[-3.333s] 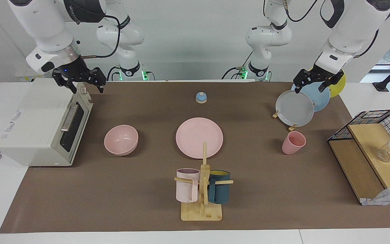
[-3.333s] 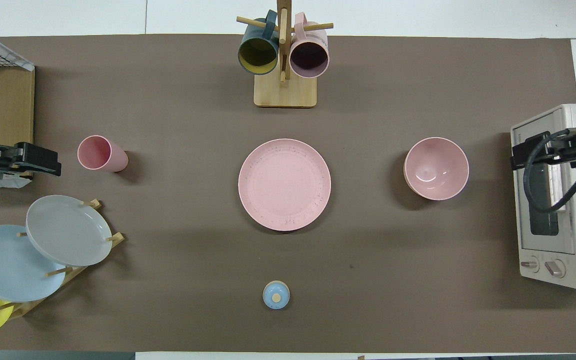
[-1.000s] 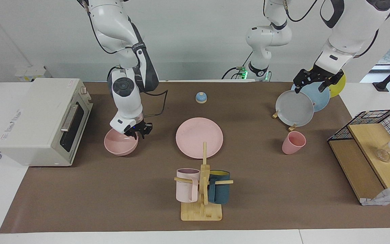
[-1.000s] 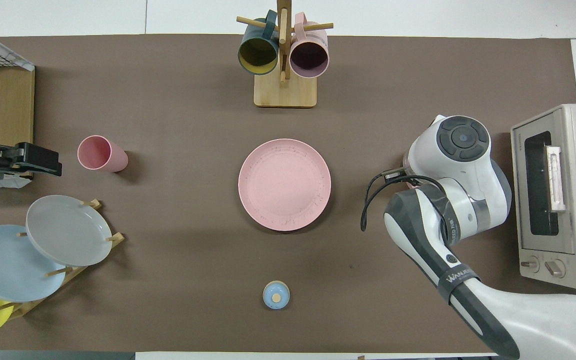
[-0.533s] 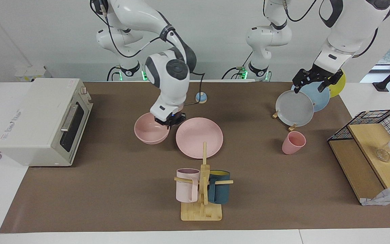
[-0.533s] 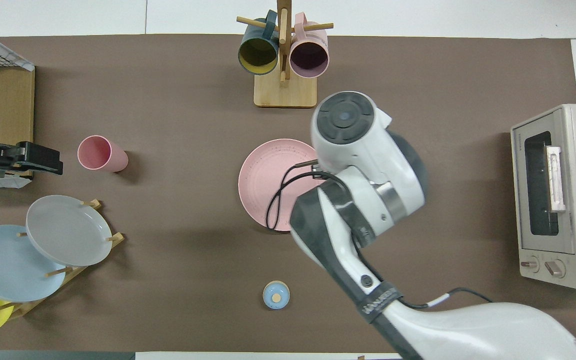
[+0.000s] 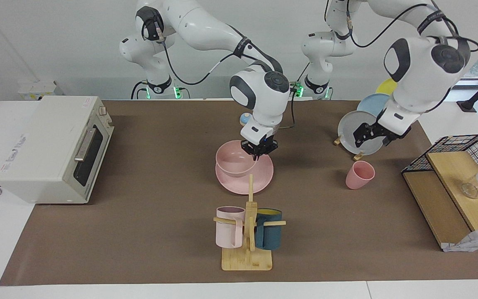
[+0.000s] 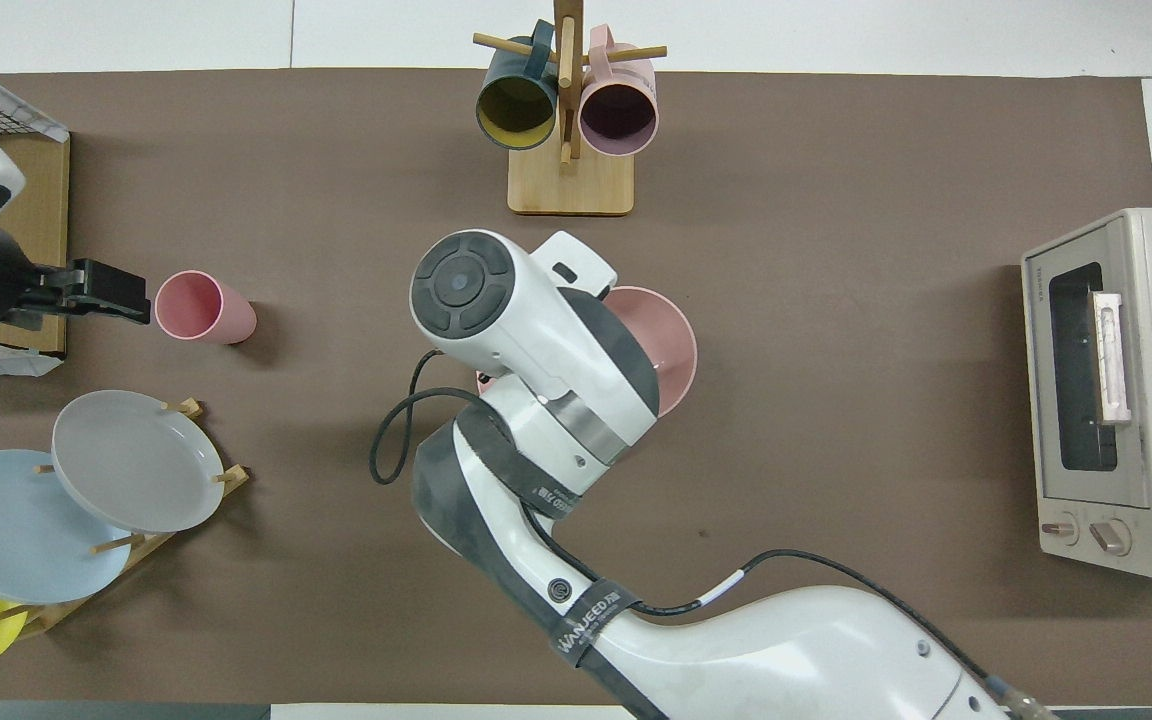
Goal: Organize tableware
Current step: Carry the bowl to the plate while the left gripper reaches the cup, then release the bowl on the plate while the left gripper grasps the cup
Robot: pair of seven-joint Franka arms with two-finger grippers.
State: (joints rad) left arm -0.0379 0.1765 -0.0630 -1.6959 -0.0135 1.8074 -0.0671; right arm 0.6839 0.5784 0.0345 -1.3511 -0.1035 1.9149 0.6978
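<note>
My right gripper (image 7: 259, 150) pinches the bowl's (image 7: 235, 161) rim over the plate (image 7: 264, 174); my left gripper (image 7: 372, 135), fingers apart, hangs above the cup (image 7: 359, 175).

White glossy arm shells, dark grey-black bands at joints. Round dark caps on wrist joints, ringed pattern on right arm's (image 8: 461, 283) cap. Black cables loop loose along both arms, one with white sleeve near right forearm. "WANJEED" lettering on black band, right arm. Grippers black. Left gripper (image 7: 372, 133) black too. Green lights glow at both bases.
</note>
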